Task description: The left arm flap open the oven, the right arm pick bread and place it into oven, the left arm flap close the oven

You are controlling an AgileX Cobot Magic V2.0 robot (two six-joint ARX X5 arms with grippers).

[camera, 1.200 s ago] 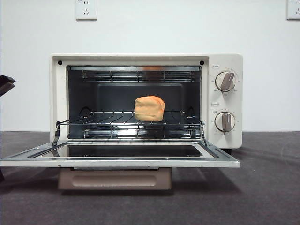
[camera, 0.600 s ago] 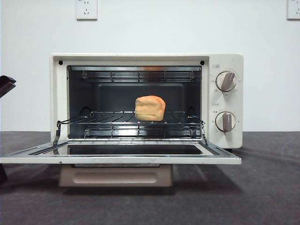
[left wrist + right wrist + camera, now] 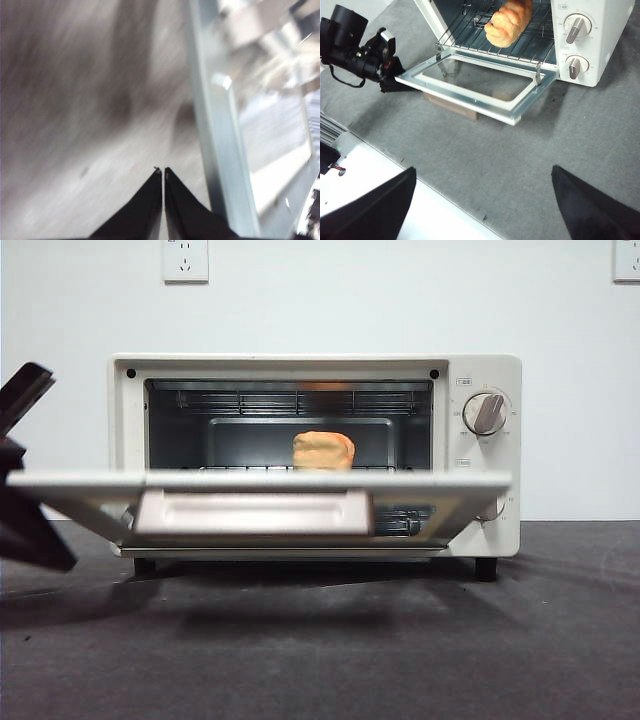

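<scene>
Two arms in play, only one at work. Oven (image 3: 315,455) sits on the dark grey table (image 3: 400,650), door (image 3: 260,505) partway up, tilted between flat and shut, its beige bar handle (image 3: 252,512) facing the front camera. Bread (image 3: 323,451) lies on the wire rack (image 3: 485,35) inside the oven, about mid-width, top half showing above the door edge in the front view; the right wrist view shows it whole, golden and lumpy, resting on the rack bars. Two knobs (image 3: 486,413) on the right panel, the lower one partly hidden behind the door corner.

Left arm gripper (image 3: 163,172) is at the door's left end: the front view shows it as a dark shape (image 3: 25,480) at the left edge, against or just under the door's corner; the right wrist view shows it at that same corner (image 3: 387,75). Its prongs are pressed together, tips nearly touching, gripping nothing. The left wrist picture is blurred; the door's metal frame runs just beside the prongs.

Right arm gripper (image 3: 482,200) hangs well back from the oven above the table, jaws spread wide, empty.
</scene>
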